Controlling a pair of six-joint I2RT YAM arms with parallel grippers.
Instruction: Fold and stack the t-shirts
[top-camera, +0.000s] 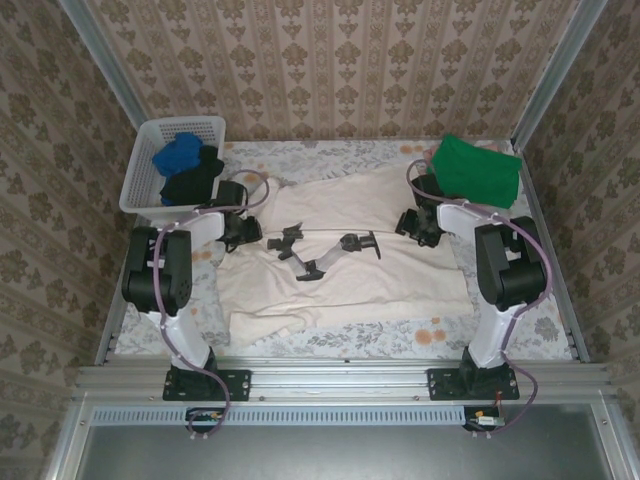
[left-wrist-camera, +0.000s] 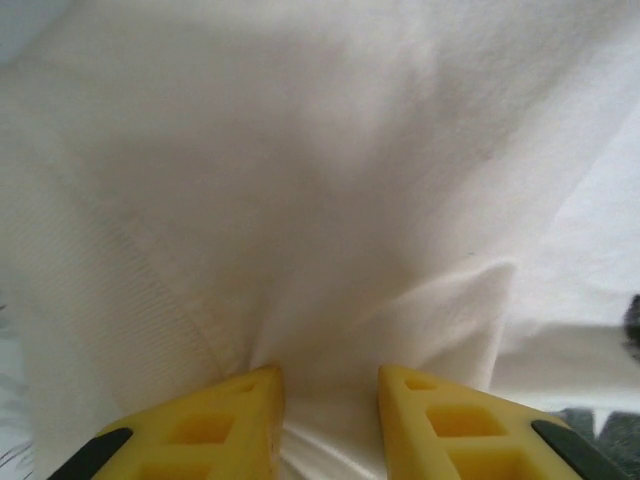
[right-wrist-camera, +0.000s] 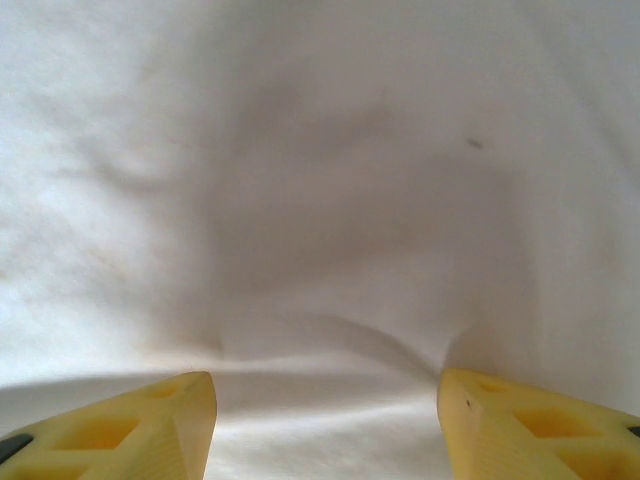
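Observation:
A large cream t-shirt (top-camera: 385, 285) lies spread across the middle of the table. Both grippers rest on its left and right sides. My left gripper (top-camera: 250, 235) points down into the cloth. In the left wrist view, my left gripper (left-wrist-camera: 330, 378) has its yellow fingers a narrow gap apart, and the cream t-shirt (left-wrist-camera: 320, 170) lies creased in that gap. My right gripper (top-camera: 413, 234) stands open far to the right. In the right wrist view, my right gripper (right-wrist-camera: 325, 385) has its fingers wide apart over the smooth cream t-shirt (right-wrist-camera: 320, 190). A folded green t-shirt (top-camera: 476, 170) sits at the back right.
A white lattice basket (top-camera: 138, 188) stands at the back left, holding a blue t-shirt (top-camera: 178, 153) and a black one (top-camera: 198, 180). The floral table cover (top-camera: 500, 330) shows around the cream shirt. Metal frame rails border the table at both sides and the front.

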